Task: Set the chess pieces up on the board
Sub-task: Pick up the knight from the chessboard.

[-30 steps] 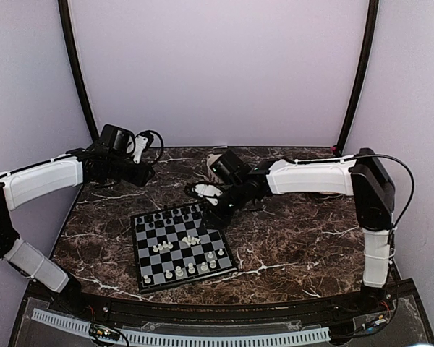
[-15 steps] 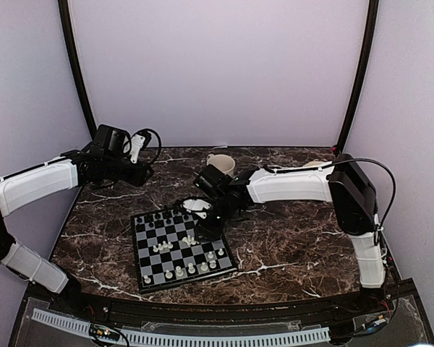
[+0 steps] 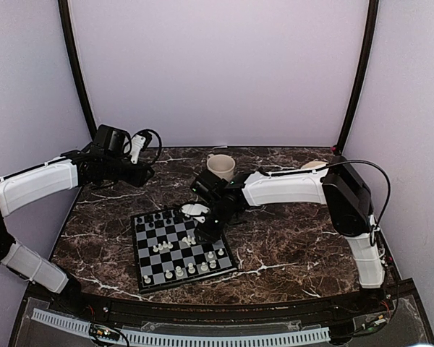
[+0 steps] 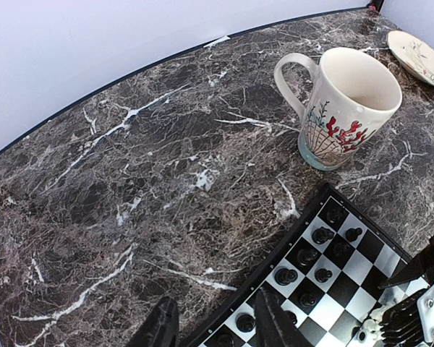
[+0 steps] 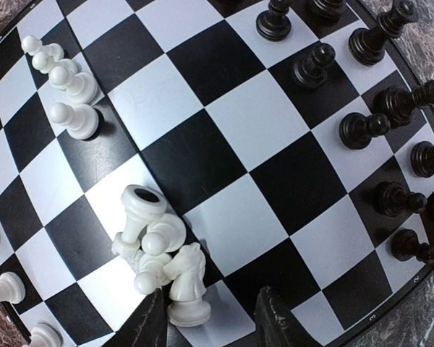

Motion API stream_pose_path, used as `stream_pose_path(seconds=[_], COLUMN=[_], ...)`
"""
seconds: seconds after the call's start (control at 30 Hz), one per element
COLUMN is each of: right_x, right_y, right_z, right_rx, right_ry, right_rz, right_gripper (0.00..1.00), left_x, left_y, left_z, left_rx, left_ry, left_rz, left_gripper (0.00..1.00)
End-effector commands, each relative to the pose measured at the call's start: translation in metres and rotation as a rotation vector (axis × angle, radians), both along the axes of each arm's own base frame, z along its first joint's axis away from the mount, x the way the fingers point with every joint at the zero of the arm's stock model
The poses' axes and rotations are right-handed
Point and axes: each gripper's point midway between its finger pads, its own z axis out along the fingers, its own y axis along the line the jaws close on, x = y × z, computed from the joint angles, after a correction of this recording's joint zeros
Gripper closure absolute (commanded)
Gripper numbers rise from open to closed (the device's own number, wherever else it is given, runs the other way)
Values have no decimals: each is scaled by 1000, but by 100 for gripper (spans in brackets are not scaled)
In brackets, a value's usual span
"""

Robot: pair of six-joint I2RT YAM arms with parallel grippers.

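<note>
**Right pincer poised over a heap of white pieces mid-board**

At the bottom of the right wrist view the right pincer (image 5: 213,322) stands spread. The white plastic knight (image 5: 186,283) sits between its jaws, at the edge of a heap of tumbled white chess pieces (image 5: 148,242) near the middle of the small black-and-grey checked chessboard (image 5: 253,123); nothing looks pinched. I judge it best to close on the knight alone and lift straight up, since its neighbours touch it. The overhead view gives only a pale clump there. The left wrist view shows the left pincer (image 4: 217,329) spread and empty above the dark marble bench (image 4: 130,181), and the cream painted mug (image 4: 343,108) beyond the black chess pieces (image 4: 304,264).
</note>
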Motion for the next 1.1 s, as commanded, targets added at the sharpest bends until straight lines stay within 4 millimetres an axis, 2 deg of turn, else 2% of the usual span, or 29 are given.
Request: stream_pose_path(seconds=[0.0,0.27,0.5,0.67,0.87,1.07], right_x=[2,-8,-10,-7,3,10], right_y=[0,5,3,0,-8,-19], right_z=[0,0,-5,0,23,60], right_rx=[-17,5,-9,-7,74,233], right_ry=[-30,3,14,8,46,158], right_rz=[4,54,66,51,13,3], right_gripper=[60,70,83,90,94,95], left_x=[-4,-4,-4,-4,-4,-14], left_y=[-2,-4,-5,-5,-9,-39], left_z=[-2,-4,-5,-6,-7,4], left_rx=[0,-2,-3,-4,-34,-262], left_ry=[5,15,17,21,37,86], left_rz=[-20,-30,-36,-37,-38,-95], left_gripper=[62,62,62,62,62,61])
